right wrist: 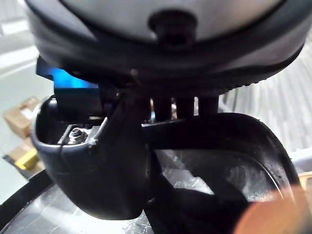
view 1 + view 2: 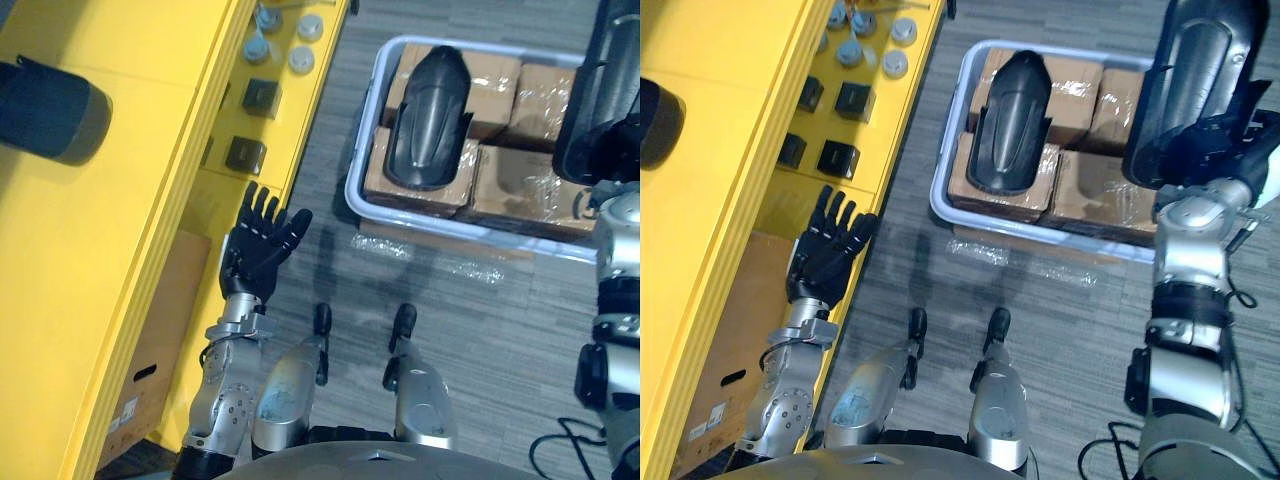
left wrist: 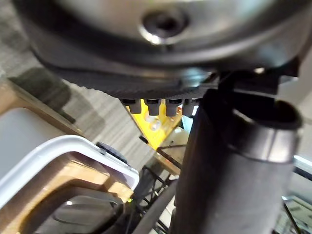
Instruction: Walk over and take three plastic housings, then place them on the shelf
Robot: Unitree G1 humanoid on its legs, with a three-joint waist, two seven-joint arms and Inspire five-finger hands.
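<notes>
A black curved plastic housing point(image 2: 1198, 70) is held up over the right end of the bin, with my right hand point(image 2: 1230, 140) shut on its lower end; the right wrist view shows the thumb point(image 1: 109, 170) curled against the housing point(image 1: 229, 161). A second housing point(image 2: 428, 115) lies on cardboard boxes in the white bin point(image 2: 362, 195). A third dark housing point(image 2: 45, 110) rests on top of the yellow shelf point(image 2: 120, 260). My left hand point(image 2: 262, 240) hangs open beside the shelf's edge, fingers straight, holding nothing.
Small black boxes point(image 2: 260, 97) and grey round caps point(image 2: 285, 45) sit on a lower shelf level. A cardboard box point(image 2: 150, 370) stands under the shelf. Wrapped cartons point(image 2: 1095, 190) fill the bin. Grey carpet point(image 2: 450, 290) lies between shelf and bin.
</notes>
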